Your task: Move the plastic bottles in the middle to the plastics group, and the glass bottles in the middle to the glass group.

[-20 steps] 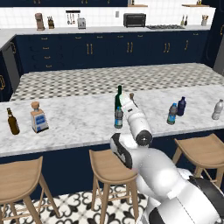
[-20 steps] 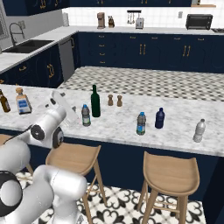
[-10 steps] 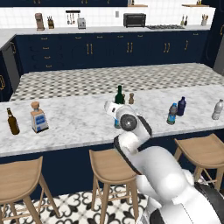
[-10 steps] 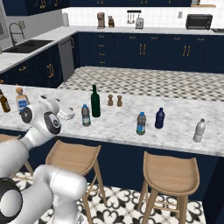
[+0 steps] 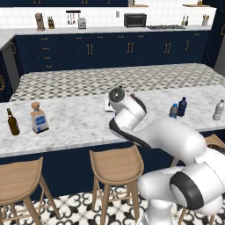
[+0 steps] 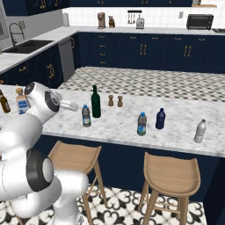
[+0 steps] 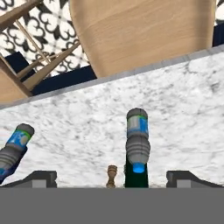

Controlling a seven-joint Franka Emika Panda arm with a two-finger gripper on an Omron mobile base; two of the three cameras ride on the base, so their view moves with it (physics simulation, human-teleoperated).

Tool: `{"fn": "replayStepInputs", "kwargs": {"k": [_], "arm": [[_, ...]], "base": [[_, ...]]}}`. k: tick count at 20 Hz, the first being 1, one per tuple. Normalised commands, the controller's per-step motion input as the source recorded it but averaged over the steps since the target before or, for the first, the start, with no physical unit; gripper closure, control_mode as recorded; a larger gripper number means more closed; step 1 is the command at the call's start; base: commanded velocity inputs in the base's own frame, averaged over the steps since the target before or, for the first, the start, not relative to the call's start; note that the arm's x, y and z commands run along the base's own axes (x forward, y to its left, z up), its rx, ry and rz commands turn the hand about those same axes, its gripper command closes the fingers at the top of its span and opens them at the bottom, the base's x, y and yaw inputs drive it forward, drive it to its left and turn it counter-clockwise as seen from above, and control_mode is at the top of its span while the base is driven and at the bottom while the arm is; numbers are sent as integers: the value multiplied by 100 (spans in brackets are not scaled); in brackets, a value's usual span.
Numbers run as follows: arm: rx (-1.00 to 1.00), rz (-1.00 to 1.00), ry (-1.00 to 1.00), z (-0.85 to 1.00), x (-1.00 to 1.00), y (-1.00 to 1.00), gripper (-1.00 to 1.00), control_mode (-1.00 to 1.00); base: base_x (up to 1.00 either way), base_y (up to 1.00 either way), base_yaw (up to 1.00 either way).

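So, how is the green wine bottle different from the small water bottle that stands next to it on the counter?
The green wine bottle is about one and a half times as tall as the small water bottle. The wine bottle is dark and opaque-looking with a long slender neck; the water bottle is clear with a blue label and a short neck. Both stand upright, close together, on the marble counter.

My counter (image 6: 127, 127) is polished white marble with grey veining, smooth and faintly glossy. The water bottles (image 6: 86, 116) are clear ribbed plastic with shiny blue paper-like labels; the wine bottle (image 6: 95, 102) is dark-green glass, glossy. The stools (image 6: 171, 172) are pale matt wood (grain faintly visible). My fingertips (image 7: 40, 178) look matt dark plastic. The cabinets (image 5: 110, 50) are satin navy.
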Motion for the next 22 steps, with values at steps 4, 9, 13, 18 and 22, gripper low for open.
{"fn": "replayStepInputs", "kwargs": {"k": [4,9,13,18,22], "arm": [[-26,9,17,-44,20,0,-100,-100],[-15,11,3,-38,11,-13,-100,-100],[2,1,4,-19,5,-32,-100,-100],[6,1,6,-8,24,-28,-100,-100],[4,7,4,0,16,-3,-100,-100]], "base": [[0,0,0],[0,0,0],[0,0,0],[0,0,0],[0,0,0]]}}
